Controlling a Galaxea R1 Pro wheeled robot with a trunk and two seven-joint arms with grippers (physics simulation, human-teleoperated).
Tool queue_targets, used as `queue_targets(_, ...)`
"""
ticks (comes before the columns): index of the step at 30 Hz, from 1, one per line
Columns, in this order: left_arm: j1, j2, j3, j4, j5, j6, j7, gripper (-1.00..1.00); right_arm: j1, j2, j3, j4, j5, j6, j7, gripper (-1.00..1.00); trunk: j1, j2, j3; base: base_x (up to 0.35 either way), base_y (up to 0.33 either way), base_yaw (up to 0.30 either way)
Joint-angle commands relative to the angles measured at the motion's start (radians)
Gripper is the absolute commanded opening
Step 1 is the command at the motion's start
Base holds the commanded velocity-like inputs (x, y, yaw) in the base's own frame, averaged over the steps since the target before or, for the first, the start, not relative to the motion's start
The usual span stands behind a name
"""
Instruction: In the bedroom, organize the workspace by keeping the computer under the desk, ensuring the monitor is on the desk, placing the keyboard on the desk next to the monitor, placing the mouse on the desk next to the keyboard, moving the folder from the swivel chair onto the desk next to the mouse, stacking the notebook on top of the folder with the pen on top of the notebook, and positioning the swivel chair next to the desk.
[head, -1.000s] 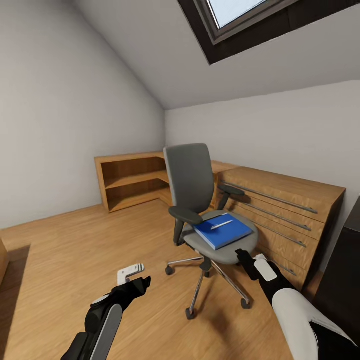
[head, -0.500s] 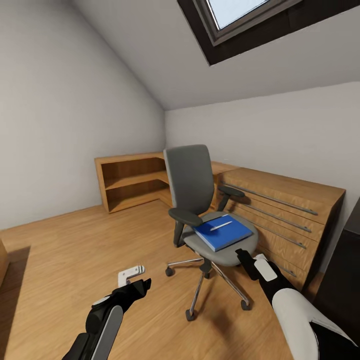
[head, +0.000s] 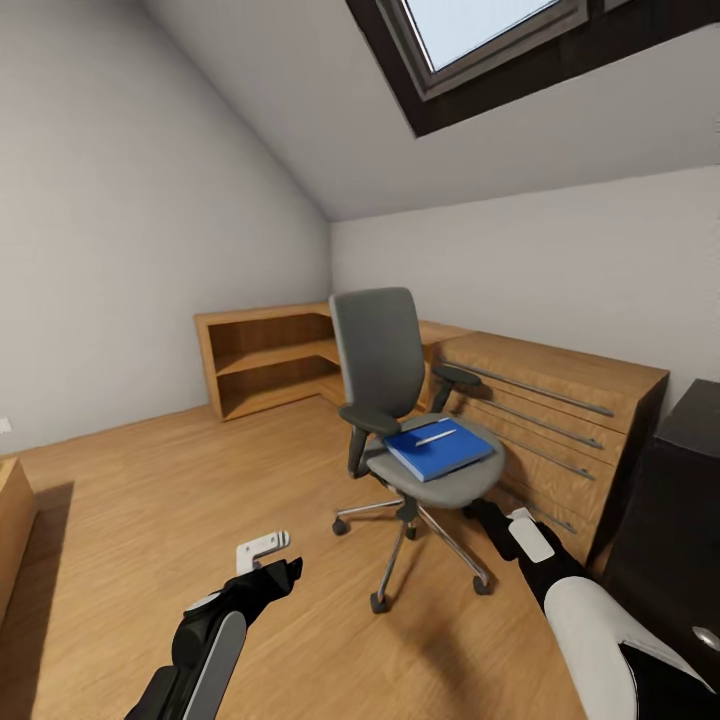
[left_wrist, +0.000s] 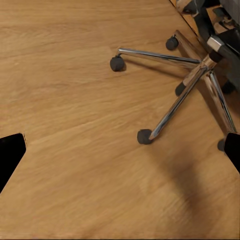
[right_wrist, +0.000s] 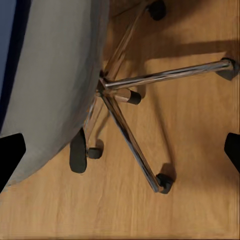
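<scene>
At frame centre the swivel chair (head: 415, 420) is carrying the blue folder (head: 440, 449) and probably 1 pen (head: 435, 437), both jaws gaping empty, so reaching the folder comes next.

Left hand (head: 268, 560), right hand (head: 500, 525): both open, empty.

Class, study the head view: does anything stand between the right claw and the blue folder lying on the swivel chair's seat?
Nothing visible does. The right claw hangs just short of the swivel chair, by the seat's near edge, and the blue folder lies on the seat with a pen on top. The chair's armrests flank the seat, off that line.
</scene>
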Motion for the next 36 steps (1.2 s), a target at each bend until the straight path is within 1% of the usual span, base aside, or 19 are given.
queue_targets(1, -0.001, 0.000, -0.001, -0.001, 0.011, 0.002, 0.009, 1.00, 0.000, 0.000, -0.002, -0.002, -0.009, 0.004, -0.006, 1.00, -0.001, -0.001, -0.001, -0.177, 0.000, 0.000)
queue_targets(10, -0.001, 0.001, 0.005, 0.007, 0.012, 0.001, 0.012, 1.00, 0.000, 0.002, -0.001, 0.000, -0.007, 0.004, -0.006, 1.00, -0.001, -0.001, -0.001, -0.037, 0.000, 0.000)
queue_targets(16, -0.001, 0.002, 0.007, 0.008, 0.012, 0.001, 0.019, 1.00, 0.000, 0.002, 0.002, 0.001, -0.006, 0.004, -0.006, 1.00, -0.024, 0.041, 0.018, -0.001, 0.000, 0.000)
queue_targets(20, -0.001, 0.002, 0.007, 0.009, 0.012, 0.002, 0.021, 1.00, 0.000, 0.002, 0.013, 0.002, -0.006, -0.003, -0.006, 1.00, -0.039, 0.069, 0.030, 0.000, 0.000, 0.000)
queue_targets(21, -0.001, 0.002, 0.007, 0.013, 0.012, 0.002, 0.021, 1.00, 0.001, 0.005, 0.027, 0.007, 0.000, -0.044, -0.005, 1.00, -0.043, 0.076, 0.033, 0.000, 0.000, 0.000)
queue_targets(22, -0.001, 0.002, 0.008, 0.019, 0.012, 0.002, 0.021, 1.00, 0.001, 0.011, 0.032, 0.016, 0.006, -0.071, -0.004, 1.00, -0.047, 0.083, 0.037, 0.000, 0.000, 0.000)
queue_targets(23, -0.001, 0.002, 0.009, 0.024, 0.012, 0.002, 0.021, 1.00, 0.001, 0.021, 0.036, 0.029, 0.015, -0.101, -0.004, 1.00, -0.051, 0.090, 0.040, 0.000, 0.000, 0.000)
queue_targets(25, -0.001, 0.002, 0.009, 0.028, 0.012, 0.001, 0.020, 1.00, 0.001, 0.032, 0.038, 0.044, 0.028, -0.131, -0.003, 1.00, -0.058, 0.104, 0.046, 0.000, 0.000, 0.000)
queue_targets(28, -0.001, 0.003, 0.010, 0.033, 0.012, 0.001, 0.020, 1.00, 0.009, 0.052, 0.043, 0.109, 0.078, -0.212, 0.007, 1.00, -0.070, 0.125, 0.055, 0.000, 0.000, 0.000)
queue_targets(31, -0.001, 0.003, 0.011, 0.033, 0.012, 0.001, 0.020, 1.00, 0.023, 0.066, 0.045, 0.164, 0.109, -0.272, 0.029, 1.00, -0.081, 0.146, 0.065, 0.000, 0.000, 0.000)
queue_targets(33, -0.001, 0.004, 0.011, 0.034, 0.011, 0.001, 0.021, 1.00, 0.031, 0.089, 0.047, 0.213, 0.152, -0.355, 0.056, 1.00, -0.089, 0.160, 0.071, 0.000, 0.000, 0.000)
queue_targets(34, -0.001, 0.004, 0.011, 0.034, 0.011, 0.001, 0.021, 1.00, 0.033, 0.095, 0.047, 0.225, 0.168, -0.383, 0.061, 1.00, -0.093, 0.167, 0.074, 0.000, 0.000, 0.000)
queue_targets(36, -0.001, 0.004, 0.011, 0.043, 0.011, 0.001, 0.021, 1.00, 0.039, 0.116, 0.048, 0.278, 0.237, -0.493, 0.072, 1.00, -0.100, 0.181, 0.080, 0.000, 0.000, 0.000)
